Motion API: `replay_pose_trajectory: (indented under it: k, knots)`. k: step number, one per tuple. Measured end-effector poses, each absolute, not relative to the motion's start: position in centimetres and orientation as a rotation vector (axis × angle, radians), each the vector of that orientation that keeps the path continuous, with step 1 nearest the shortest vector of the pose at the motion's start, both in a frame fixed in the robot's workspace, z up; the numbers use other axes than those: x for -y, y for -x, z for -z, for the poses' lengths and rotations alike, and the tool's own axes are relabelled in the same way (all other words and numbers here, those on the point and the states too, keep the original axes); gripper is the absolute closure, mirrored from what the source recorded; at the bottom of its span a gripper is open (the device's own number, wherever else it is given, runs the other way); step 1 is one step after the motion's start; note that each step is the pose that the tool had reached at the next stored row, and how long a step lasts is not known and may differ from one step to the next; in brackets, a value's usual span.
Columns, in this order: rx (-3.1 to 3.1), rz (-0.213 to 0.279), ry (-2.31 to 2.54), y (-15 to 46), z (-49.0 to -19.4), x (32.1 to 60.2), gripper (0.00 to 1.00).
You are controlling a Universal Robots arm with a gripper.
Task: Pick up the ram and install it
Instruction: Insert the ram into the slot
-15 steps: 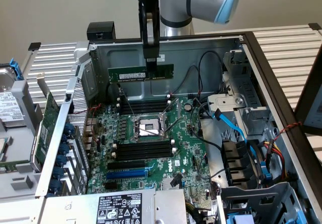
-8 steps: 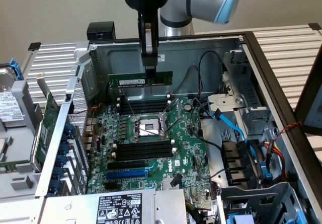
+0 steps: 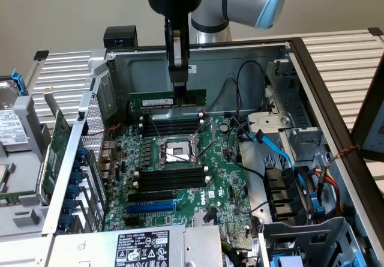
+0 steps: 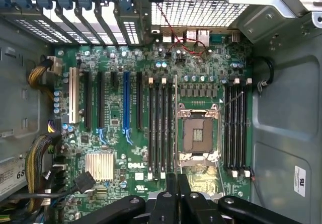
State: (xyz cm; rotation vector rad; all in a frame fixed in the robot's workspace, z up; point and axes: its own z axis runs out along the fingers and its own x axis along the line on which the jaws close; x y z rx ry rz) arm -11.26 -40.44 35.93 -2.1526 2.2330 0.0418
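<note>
The ram (image 3: pixel 157 99), a long thin green stick with a white label, hangs level in the air above the motherboard (image 3: pixel 222 186), close to the case's back wall. My gripper (image 3: pixel 179 87) comes down from above and is shut on its top edge, right of the middle. The stick hovers over the bank of black memory slots (image 3: pixel 171 125) behind the CPU socket (image 3: pixel 175 153), apart from them. In the wrist view the gripper (image 4: pixel 176 186) looks straight down, and the ram shows edge-on as a thin line (image 4: pixel 175 128) between the slots (image 4: pixel 161 128) and the socket (image 4: pixel 197 133).
A second bank of memory slots (image 3: pixel 171 177) lies in front of the socket. Black and blue cables (image 3: pixel 276 150) crowd the exterior view's right. A green expansion card (image 3: pixel 57 153) stands outside the case on the left. The power supply (image 3: pixel 141 249) sits in front.
</note>
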Motion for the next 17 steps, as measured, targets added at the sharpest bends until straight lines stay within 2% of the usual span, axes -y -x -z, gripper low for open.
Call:
replay_pose_trajectory:
  k: [17]
  knots:
    - [-2.232,-0.05,2.144,11.3,-33.0,40.4,0.88]
